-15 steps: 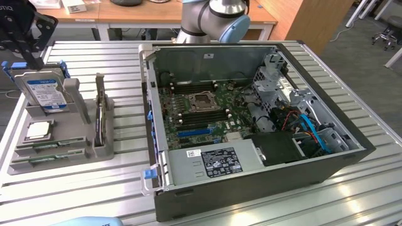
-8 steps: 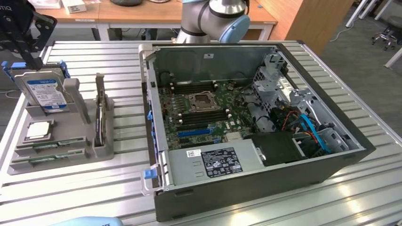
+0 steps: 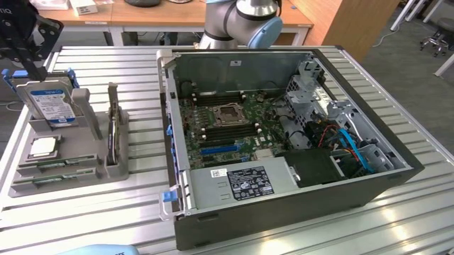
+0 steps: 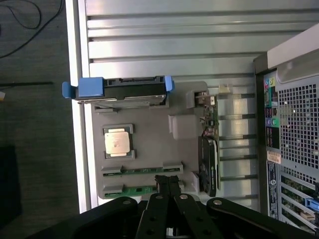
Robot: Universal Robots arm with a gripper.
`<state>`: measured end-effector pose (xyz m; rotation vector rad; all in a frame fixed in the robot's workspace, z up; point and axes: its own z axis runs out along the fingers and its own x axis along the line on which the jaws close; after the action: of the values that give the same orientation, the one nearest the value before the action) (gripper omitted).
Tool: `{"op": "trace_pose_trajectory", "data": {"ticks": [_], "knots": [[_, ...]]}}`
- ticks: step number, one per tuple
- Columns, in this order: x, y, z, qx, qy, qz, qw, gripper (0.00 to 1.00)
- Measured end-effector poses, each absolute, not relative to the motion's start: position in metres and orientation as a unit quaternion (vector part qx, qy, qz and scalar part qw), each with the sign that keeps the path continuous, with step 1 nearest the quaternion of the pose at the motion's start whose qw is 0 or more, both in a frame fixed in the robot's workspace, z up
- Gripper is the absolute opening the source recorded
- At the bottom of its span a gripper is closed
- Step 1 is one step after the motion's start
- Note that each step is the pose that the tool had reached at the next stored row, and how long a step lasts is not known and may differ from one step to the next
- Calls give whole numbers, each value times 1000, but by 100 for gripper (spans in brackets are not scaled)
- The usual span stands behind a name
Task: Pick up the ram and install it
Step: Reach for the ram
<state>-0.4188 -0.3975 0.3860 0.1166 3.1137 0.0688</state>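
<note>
While the ram [image 4: 141, 170] lies in the grey tray [image 4: 149, 147], the clenched gripper [image 4: 168, 180] hangs above it

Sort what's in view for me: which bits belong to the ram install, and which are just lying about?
For the job: ram stick, second ram stick, open computer case with its motherboard.
Lying about: hard drive, processor chip, upright card, all in the grey tray.

A robotics lab: robot arm [image 3: 241, 21] by a ribbed metal worktop [image 3: 85, 212], opened computer case [image 3: 284, 212], wooden desks [image 3: 156, 16] behind.
</note>
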Motion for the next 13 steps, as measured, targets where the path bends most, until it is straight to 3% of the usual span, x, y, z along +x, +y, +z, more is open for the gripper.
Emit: {"op": "trace_pose_trajectory", "data": {"ticks": [13], "knots": [[-420, -417, 386, 37, 999, 22, 12, 11]]}}
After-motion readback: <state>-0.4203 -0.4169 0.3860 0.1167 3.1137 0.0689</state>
